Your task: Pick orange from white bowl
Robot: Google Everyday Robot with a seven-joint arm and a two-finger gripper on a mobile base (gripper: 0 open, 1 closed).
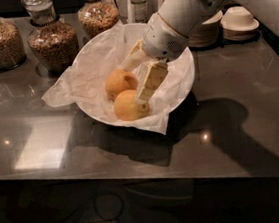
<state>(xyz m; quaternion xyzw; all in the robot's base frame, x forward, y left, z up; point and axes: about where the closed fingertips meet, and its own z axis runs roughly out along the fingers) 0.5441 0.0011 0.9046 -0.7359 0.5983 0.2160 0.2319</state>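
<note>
The large white bowl (189, 80), lined with crumpled white paper, stands on the dark counter. Two oranges lie inside it: one further back (118, 82) and one nearer the front (128, 106). My gripper (133, 83) reaches down into the bowl from the upper right and is open. Its near finger (149, 81) rests beside the front orange, with its tip touching that orange's right side. Its far finger (132, 59) lies behind the back orange. The back orange sits at the mouth of the open jaws. Nothing is held.
Three glass jars of grains or nuts (52, 40) stand behind the bowl on the left, with a bottle (138, 3) beside them. Small stacked white bowls and plates (239, 20) stand at the back right. The counter's front edge (136, 171) runs across below.
</note>
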